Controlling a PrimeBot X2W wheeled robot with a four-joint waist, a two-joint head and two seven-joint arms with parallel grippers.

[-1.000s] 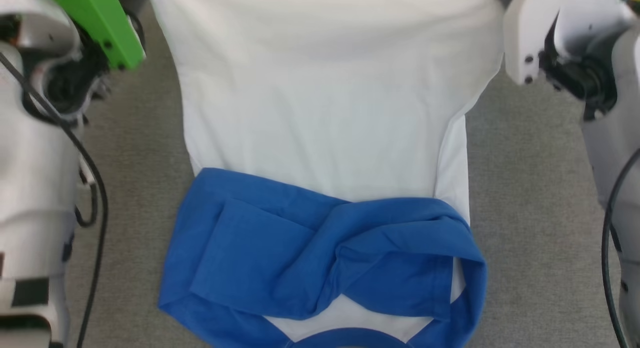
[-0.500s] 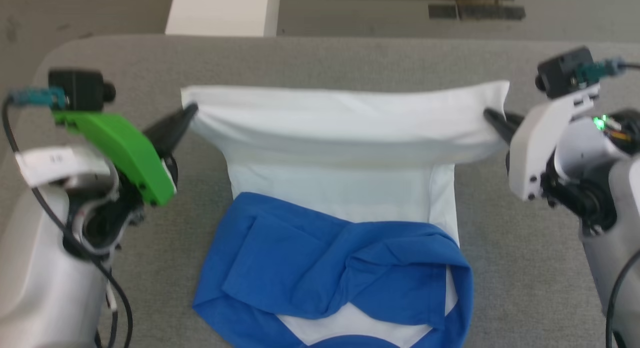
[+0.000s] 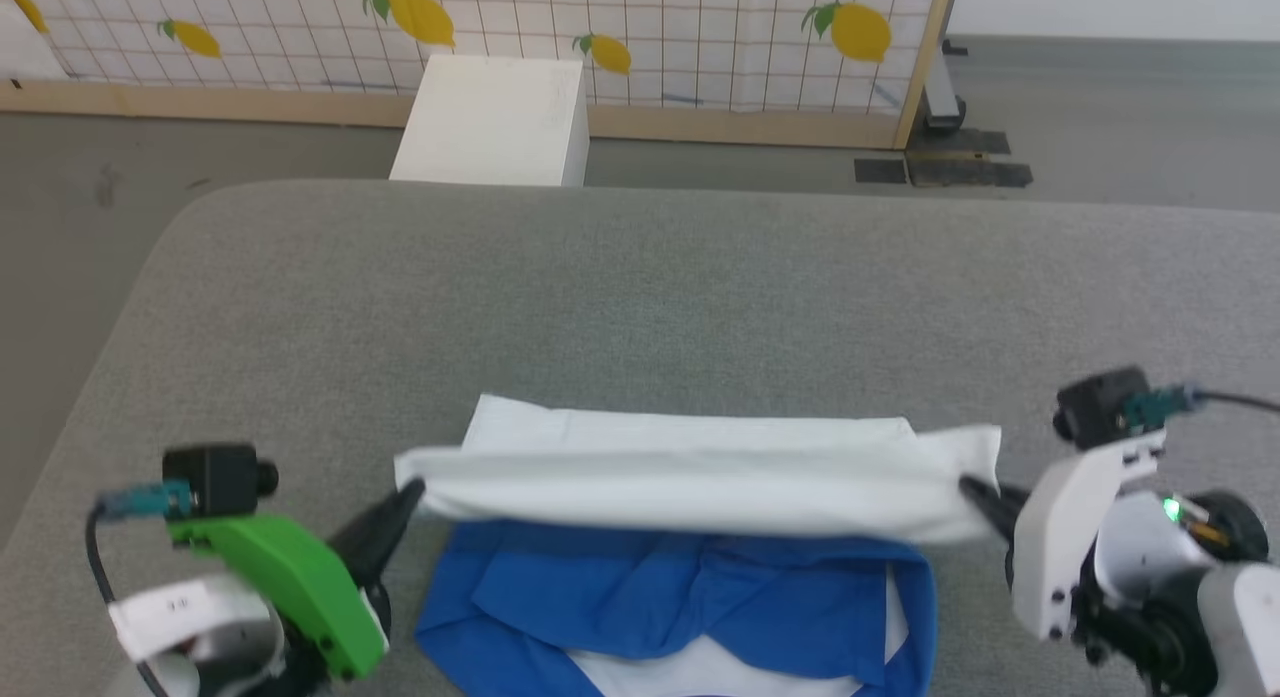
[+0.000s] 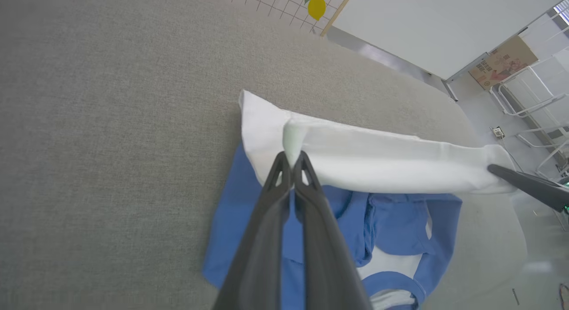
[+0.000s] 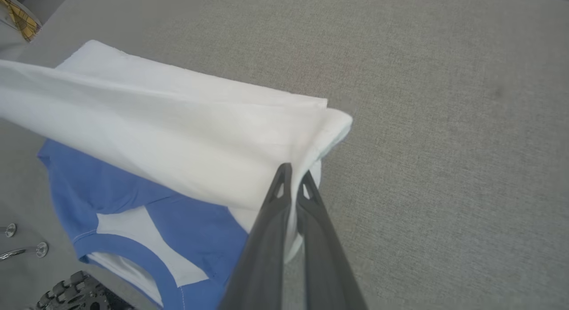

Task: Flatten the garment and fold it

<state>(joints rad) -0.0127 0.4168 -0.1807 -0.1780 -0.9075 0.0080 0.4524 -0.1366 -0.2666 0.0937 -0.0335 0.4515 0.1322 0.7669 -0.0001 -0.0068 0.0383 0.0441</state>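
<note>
Garment (image 3: 700,487) edge aloft, grey surface (image 3: 650,297) beyond

Your head view crops the garment (image 3: 700,487) at the bottom edge, so its collar end runs out of frame. The raised white fold hides the cloth beneath it. Behind the left gripper (image 3: 408,499) and right gripper (image 3: 970,489), the arms (image 3: 1130,567) are cut by the lower corners. In your left wrist view, the cardboard box (image 4: 502,63) print is too small to read.
</note>
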